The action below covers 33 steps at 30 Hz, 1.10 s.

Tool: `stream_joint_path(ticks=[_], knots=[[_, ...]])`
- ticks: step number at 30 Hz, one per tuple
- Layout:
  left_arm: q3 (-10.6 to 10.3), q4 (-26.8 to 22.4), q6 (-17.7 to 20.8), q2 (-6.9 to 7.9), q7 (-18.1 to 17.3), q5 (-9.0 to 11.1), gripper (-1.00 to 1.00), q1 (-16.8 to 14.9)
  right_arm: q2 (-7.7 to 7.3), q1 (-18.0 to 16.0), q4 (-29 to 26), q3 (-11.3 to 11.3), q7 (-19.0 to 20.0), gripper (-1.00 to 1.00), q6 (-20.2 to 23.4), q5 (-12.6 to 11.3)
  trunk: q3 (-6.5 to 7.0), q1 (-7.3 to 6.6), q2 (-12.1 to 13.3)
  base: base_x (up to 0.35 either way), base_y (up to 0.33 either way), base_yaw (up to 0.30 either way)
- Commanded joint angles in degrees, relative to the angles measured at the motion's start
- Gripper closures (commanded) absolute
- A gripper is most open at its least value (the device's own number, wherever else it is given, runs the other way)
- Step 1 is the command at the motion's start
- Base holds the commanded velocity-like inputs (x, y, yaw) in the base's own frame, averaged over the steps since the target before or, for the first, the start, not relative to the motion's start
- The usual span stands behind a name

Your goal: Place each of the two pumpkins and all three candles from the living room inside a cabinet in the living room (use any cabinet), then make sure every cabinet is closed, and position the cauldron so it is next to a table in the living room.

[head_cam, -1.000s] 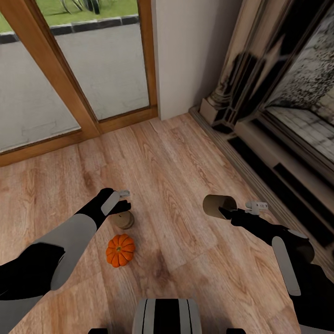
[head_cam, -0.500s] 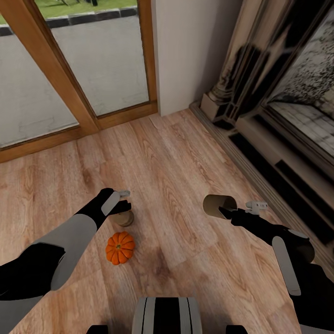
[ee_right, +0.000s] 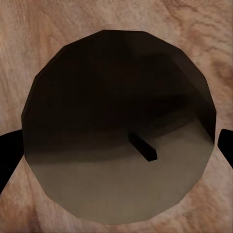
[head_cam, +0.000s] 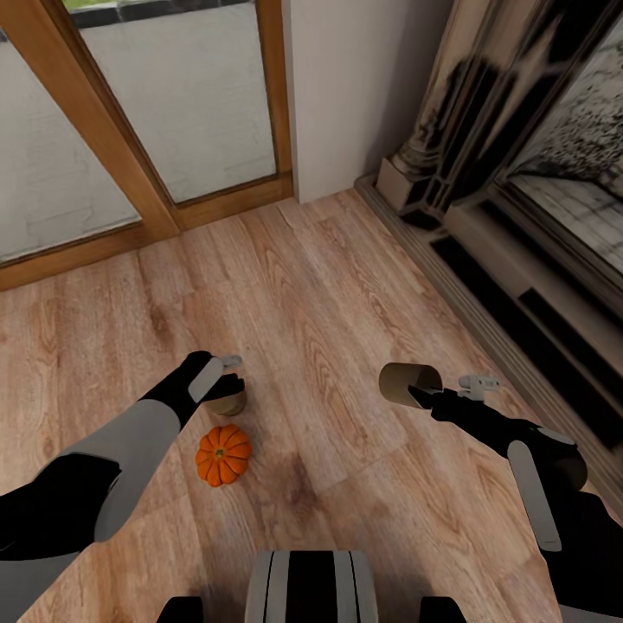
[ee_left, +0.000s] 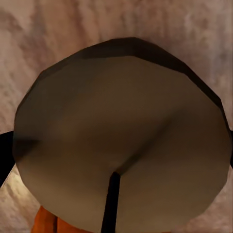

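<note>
A tan candle (head_cam: 228, 405) stands on the wood floor, half hidden under my left gripper (head_cam: 227, 381). In the left wrist view its pale top (ee_left: 121, 141) is very close, with a dark fingertip (ee_left: 5, 155) at each side; the fingers straddle it and look open. A small orange pumpkin (head_cam: 223, 454) sits on the floor just nearer to me than that candle, and an orange sliver of the pumpkin (ee_left: 46, 223) shows in the left wrist view. My right gripper (head_cam: 417, 394) is shut on a second candle (head_cam: 408, 382), held above the floor; that candle (ee_right: 119, 126) shows between the fingertips.
A glass door with a wooden frame (head_cam: 147, 216) stands ahead on the left, a white wall corner (head_cam: 346, 104) beside it. A dark fireplace surround with a raised hearth (head_cam: 519, 285) runs along the right. Bare wood floor (head_cam: 320, 285) lies between.
The camera has shifted: floor, pumpkin and left candle slid up the picture together while both arms kept their place. My left gripper now covers more of the standing candle.
</note>
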Motion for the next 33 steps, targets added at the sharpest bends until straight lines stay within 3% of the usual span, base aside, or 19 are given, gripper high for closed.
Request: stream_joint_path(ticks=[1, 4, 5, 24, 27, 30, 33], knots=[[-0.45, -0.08, 0.19, 0.11, 0.49, 0.3, -1.0, -0.01, 0.0, -0.03, -0.04, -0.09, 0.34, 1.0, 0.31, -0.03, -0.03, -0.01, -0.01, 0.0, 0.0, 0.0], [-0.43, -0.08, 0.12, 0.42, 0.45, 0.3, -1.0, 0.01, -0.01, -0.03, -0.04, -0.09, 0.34, 1.0, 0.3, -0.03, -0.03, -0.01, -0.01, 0.0, 0.0, 0.0], [-0.43, -0.06, -0.06, 0.53, 0.39, 0.29, 1.0, 0.01, -0.03, -0.03, -0.04, -0.09, 0.34, 1.0, 0.31, -0.03, -0.03, -0.01, -0.01, 0.0, 0.0, 0.0], [0.16, -0.05, -1.25, 0.55, 0.27, 0.49, 1.0, 0.03, -0.14, -0.03, -0.04, -0.18, 0.34, 1.0, 0.37, -0.03, -0.03, -0.01, -0.01, 0.0, 0.0, 0.0], [0.17, -0.18, -1.25, 0.31, 0.03, 0.71, 1.0, 0.02, -0.14, -0.03, -0.04, -0.24, 0.34, 1.0, 0.37, -0.03, 0.63, -0.08, 0.03, 0.0, 0.0, 0.0], [0.26, -2.65, -0.93, 0.33, -0.43, 1.02, 1.0, 0.25, -0.14, -0.03, -0.04, -0.25, 0.34, 1.0, 0.37, -0.03, 1.3, -0.16, 0.07, 0.0, 0.0, 0.0], [0.36, -8.73, 0.94, 0.48, -0.98, 1.25, 1.0, 1.54, -0.09, 0.0, -0.04, -0.23, 0.34, 1.0, 0.35, -0.03, 1.96, -0.24, 0.11, 0.0, 0.0, 0.0]])
